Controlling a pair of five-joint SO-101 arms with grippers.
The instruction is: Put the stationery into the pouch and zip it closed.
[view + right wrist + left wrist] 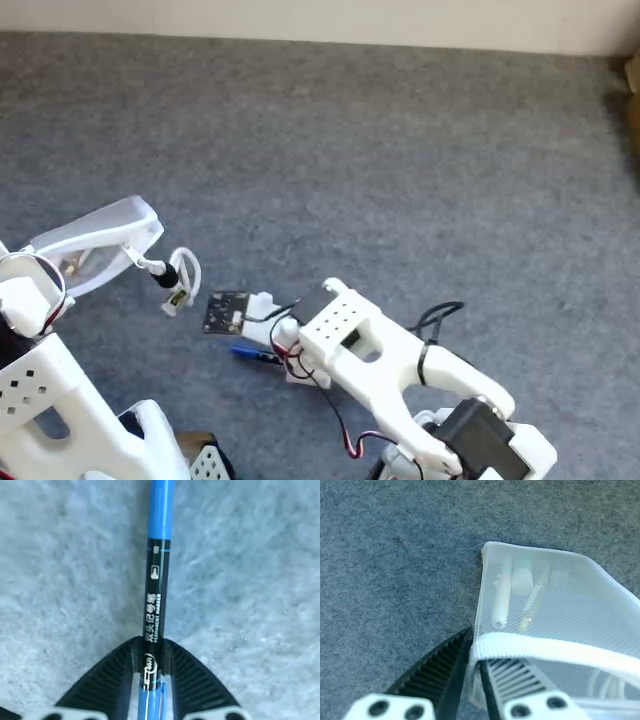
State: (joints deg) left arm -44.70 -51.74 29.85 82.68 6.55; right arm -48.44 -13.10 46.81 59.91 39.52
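The left pincer (472, 680) is pressed together on the white-banded edge of the pouch (555, 600), holding that translucent mesh bag up at the left side of the grey table (400, 150). The right pincer (152, 655) is clamped on the marker (158, 580), a black barrel with a blue cap. It grips near one end, so the marker's long axis runs straight out ahead of the jaws.

Seen from above, the pouch is held well away from the right pincer, on the side toward the left arm. The end of the pouch that carries the zip pull (182, 275) with its ring is the end nearest the marker. The right arm alone has the marker, so I judge the coming move depends on pointing that axis at the pouch's mouth.

Whether the mouth is open cannot be made out. From above, most of the marker is hidden under the right arm, and I cannot tell whether it is lifted or resting on the table. Pale sticks (501, 597) show through the mesh, but their kind is unclear.
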